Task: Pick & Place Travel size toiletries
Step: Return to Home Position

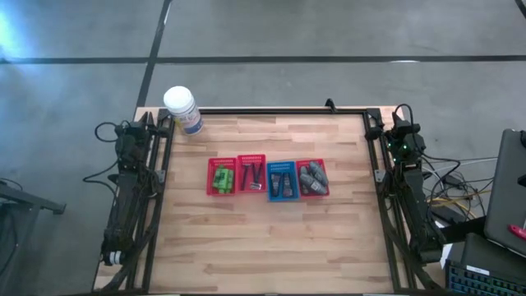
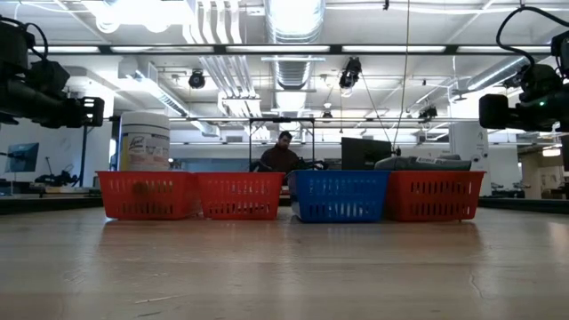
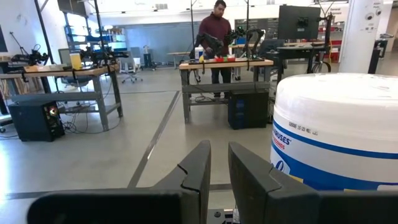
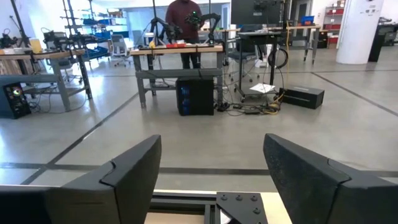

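At the table's (image 1: 271, 247) sides, left end effector (image 3: 217, 149) sits nearly closed, right end effector (image 4: 211, 140) wide, both empty.

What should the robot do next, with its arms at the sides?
Probably just shut the right pincer and rest. Every toiletry seen but the white tub lies in the baskets; the left arm and right arm lie folded beside the table, and that pincer stands wide open.

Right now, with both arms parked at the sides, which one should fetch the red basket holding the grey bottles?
Right. That red basket ends the row on the right arm's side, and the right gripper is open. The left arm would have to reach across the three other baskets.
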Action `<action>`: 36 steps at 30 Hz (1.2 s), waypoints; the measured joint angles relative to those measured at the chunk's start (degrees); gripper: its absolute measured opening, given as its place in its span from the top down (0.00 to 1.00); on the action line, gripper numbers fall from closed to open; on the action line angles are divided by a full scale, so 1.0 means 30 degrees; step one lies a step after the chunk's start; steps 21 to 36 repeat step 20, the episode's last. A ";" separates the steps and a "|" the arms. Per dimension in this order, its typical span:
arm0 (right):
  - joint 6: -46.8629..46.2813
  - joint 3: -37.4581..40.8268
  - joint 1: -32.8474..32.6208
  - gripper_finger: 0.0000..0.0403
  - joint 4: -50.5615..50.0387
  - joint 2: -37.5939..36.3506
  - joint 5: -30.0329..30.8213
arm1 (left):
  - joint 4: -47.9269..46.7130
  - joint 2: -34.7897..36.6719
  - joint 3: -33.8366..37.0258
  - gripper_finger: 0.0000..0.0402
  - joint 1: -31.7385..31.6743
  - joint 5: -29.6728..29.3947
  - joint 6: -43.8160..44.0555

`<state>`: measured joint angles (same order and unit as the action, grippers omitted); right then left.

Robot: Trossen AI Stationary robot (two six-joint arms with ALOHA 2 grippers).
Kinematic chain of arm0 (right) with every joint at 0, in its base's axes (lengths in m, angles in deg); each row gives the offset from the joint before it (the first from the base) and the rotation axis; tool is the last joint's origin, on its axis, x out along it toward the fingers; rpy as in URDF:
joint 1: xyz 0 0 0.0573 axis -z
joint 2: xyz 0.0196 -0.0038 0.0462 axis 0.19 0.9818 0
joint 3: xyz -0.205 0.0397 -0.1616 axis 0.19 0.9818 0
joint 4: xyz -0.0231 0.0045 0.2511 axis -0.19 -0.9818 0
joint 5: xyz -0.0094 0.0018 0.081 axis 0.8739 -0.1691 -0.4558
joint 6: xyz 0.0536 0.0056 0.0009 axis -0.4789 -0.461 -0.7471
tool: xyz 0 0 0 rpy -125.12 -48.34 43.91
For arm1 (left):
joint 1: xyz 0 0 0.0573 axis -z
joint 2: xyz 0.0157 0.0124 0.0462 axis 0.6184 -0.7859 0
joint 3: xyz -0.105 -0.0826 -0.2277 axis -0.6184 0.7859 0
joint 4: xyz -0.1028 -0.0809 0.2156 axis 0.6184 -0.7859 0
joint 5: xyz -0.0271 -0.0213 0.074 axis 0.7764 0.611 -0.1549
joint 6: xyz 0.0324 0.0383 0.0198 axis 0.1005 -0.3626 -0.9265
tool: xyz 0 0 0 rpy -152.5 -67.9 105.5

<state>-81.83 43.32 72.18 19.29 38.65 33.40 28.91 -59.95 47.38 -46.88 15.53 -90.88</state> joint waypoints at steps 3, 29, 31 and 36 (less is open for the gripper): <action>0.0000 0.0000 0.0000 0.28 0.0000 0.0000 0.0000 | 0.0002 0.0000 0.0000 0.85 0.0000 0.0000 0.0000; 0.0000 0.0000 0.0000 0.14 0.0000 0.0000 0.0000 | -0.0001 0.0000 0.0000 0.85 0.0000 0.0000 0.0000; 0.0000 0.0000 0.0000 0.14 0.0000 0.0000 0.0000 | -0.0001 0.0000 0.0000 0.85 0.0000 0.0000 0.0000; 0.0000 0.0000 0.0000 0.14 0.0000 0.0000 0.0000 | -0.0001 0.0000 0.0000 0.85 0.0000 0.0000 0.0000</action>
